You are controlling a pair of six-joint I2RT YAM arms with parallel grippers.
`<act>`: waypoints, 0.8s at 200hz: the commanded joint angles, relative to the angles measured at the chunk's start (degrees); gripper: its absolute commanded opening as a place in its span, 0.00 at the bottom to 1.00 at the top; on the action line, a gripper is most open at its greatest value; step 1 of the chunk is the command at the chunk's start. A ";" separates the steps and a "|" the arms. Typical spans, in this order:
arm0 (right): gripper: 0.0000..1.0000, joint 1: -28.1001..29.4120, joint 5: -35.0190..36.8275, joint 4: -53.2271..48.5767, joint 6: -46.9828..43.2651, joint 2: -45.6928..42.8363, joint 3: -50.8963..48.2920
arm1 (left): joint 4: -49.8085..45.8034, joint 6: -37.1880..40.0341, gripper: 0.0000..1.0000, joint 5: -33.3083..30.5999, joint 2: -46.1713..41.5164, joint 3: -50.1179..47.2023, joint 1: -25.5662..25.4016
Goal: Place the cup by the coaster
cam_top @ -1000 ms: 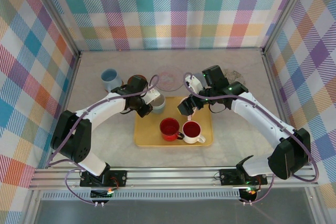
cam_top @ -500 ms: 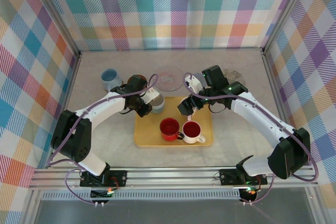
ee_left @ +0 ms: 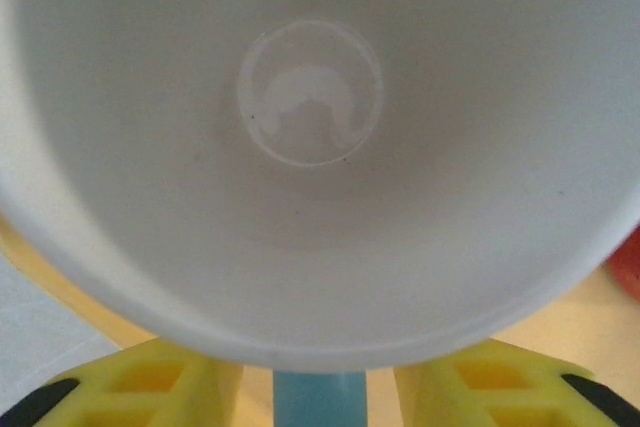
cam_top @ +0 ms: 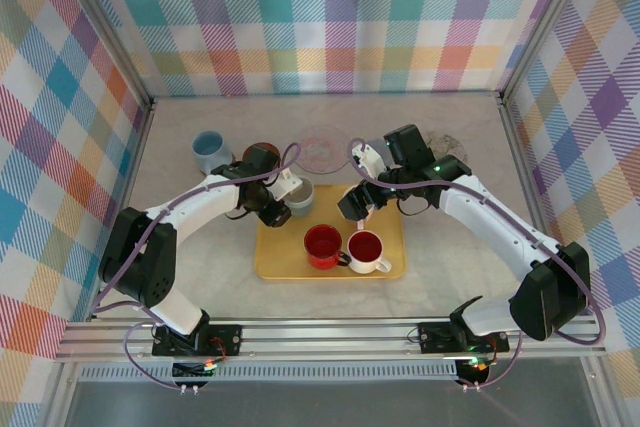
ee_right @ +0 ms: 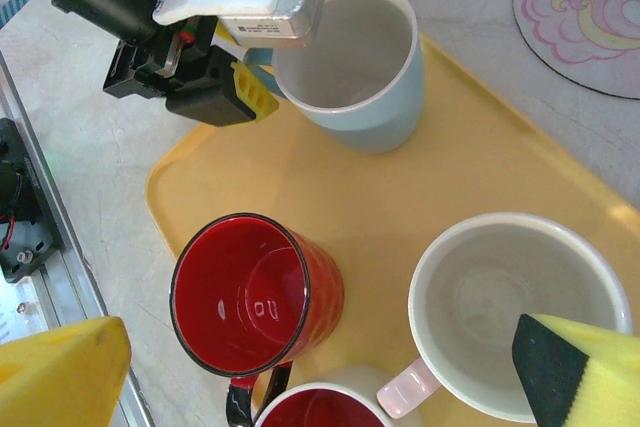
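A pale, faintly marbled tabletop (cam_top: 200, 257) spreads under and around the fingers (ee_right: 62, 372). Beyond them stands a back wall (cam_top: 330, 17) of pastel checked cloth. The same cloth covers a left wall (cam_top: 55, 147) and a right wall (cam_top: 595, 117) to either side of them. Bare aluminium posts (cam_top: 108, 35) mark the corners, and a metal rail (cam_top: 330, 332) runs behind the fingers. The light is even and soft, with faint shadows.

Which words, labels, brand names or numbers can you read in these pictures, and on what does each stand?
No readable text anywhere.
The coaster bears a pink drawing, not letters.
The light blue cup, red cup, white cup and yellow tray are plain where they show.
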 commanded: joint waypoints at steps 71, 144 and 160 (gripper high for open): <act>0.99 -0.42 -4.31 3.43 -0.44 0.35 -0.05 | 10.94 0.96 0.80 1.72 -7.56 -9.13 0.64; 0.99 -0.42 -7.96 7.70 2.54 -0.14 -2.01 | 20.16 0.78 0.81 4.87 -2.95 -11.98 0.64; 0.99 -0.42 -7.73 7.78 2.54 -0.19 -2.19 | 21.37 1.03 0.79 5.21 -2.35 -12.19 0.72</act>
